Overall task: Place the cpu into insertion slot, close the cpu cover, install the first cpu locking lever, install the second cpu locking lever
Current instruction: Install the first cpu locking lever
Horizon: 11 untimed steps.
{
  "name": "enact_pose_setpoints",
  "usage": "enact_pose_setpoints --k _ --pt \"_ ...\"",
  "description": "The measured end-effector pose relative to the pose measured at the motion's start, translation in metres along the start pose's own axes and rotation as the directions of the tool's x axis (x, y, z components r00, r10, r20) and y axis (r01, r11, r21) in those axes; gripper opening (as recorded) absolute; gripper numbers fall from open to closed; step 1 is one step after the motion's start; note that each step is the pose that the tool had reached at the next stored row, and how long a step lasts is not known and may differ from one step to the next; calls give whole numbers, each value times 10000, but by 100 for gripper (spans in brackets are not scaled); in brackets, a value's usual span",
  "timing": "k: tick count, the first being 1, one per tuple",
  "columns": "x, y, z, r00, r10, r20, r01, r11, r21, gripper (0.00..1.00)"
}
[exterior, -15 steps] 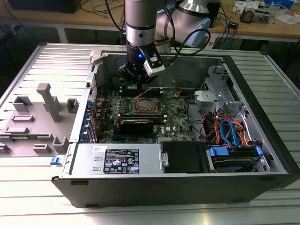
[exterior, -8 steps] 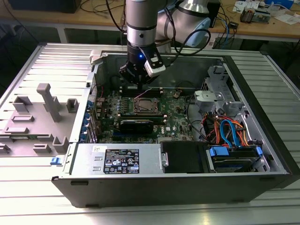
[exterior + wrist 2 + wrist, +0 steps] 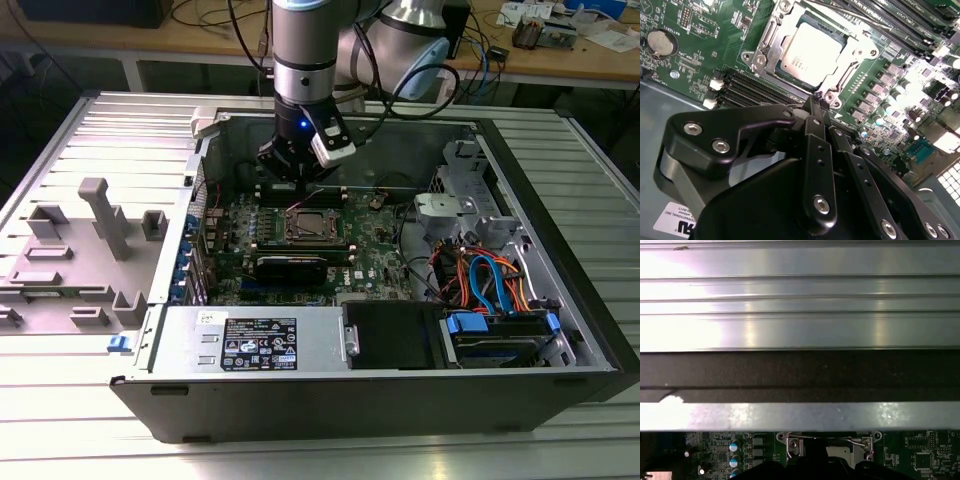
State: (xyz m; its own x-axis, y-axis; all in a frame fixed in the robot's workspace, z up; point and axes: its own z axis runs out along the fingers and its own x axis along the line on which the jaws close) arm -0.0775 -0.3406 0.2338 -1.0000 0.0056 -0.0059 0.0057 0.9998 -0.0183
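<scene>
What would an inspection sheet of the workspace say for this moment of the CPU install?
Surface: ribbed metal table carrying an open computer case.
Job's things: cpu sits in the insertion slot; cpu cover lies down around it.
Clutter: grey moulded fixture on the table, at the exterior view's left.
Grippers: gripper shut, tips beside a corner of the cover; whether it pinches anything cannot be told.
Cables: orange and blue cables bundled inside the case, at the exterior view's right.
Surroundings: wooden bench behind the table.
</scene>
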Motion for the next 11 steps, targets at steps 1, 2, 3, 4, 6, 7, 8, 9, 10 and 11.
enact_pose_setpoints --k 1,2,3,4,6,7,8,9,10,11 --pt "0 5 2 10000 -32 0 32 10000 1 11" --pt "0 12 3 10000 -52 0 52 10000 1 11" --pt "-2 27 5 10000 -72 0 72 10000 1 11" --pt "-3 38 8 10000 -73 2 73 10000 0 11" --pt "-3 39 12 10000 -76 1 76 10000 1 11" --pt "-4 40 22 10000 -99 2 99 10000 -1 11" --pt "-4 40 26 10000 -100 3 100 10000 -1 11" --pt "-4 40 29 10000 -90 1 90 10000 0 11" --pt "-8 40 34 10000 -33 1 33 10000 1 11" --pt "-11 40 36 10000 -3 -1 3 10000 2 11"
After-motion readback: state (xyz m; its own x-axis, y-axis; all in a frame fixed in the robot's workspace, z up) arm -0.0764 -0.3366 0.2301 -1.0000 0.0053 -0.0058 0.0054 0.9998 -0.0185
